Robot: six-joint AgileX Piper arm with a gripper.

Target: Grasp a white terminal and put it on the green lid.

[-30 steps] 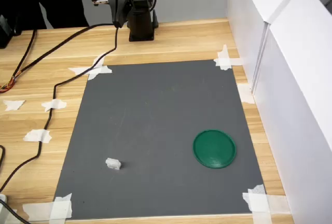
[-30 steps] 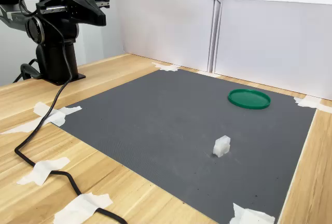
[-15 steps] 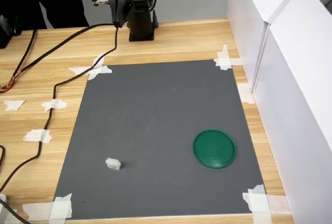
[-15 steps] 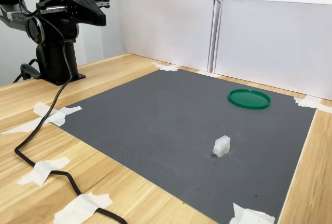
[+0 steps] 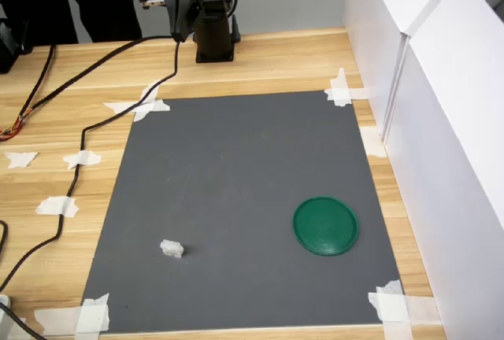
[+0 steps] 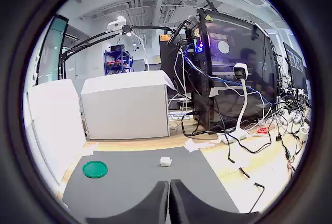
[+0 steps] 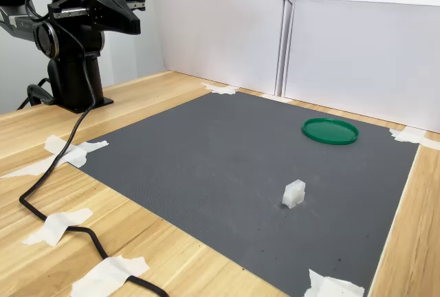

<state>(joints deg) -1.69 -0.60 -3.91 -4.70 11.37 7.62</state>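
You're in a robotics lab: a wooden bench [image 5: 276,60] with a grey mat [image 5: 244,198] taped down at the corners, white partition boards [image 7: 330,42] round it, and (in the wrist view) a computer rack [image 6: 228,68] trailing cables, with a camera boom [image 6: 98,37] overhead.

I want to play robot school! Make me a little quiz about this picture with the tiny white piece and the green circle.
1. True or false: the white terminal is lying on the green lid.
2. What are both of them resting on: A) bare wood, B) the gray mat, C) a white box?
3. In the wrist view, are the fingers of the hand spread apart or pressed together?

Key: 1. False, they lie apart. 2. B. 3. Pressed together, holding nothing.
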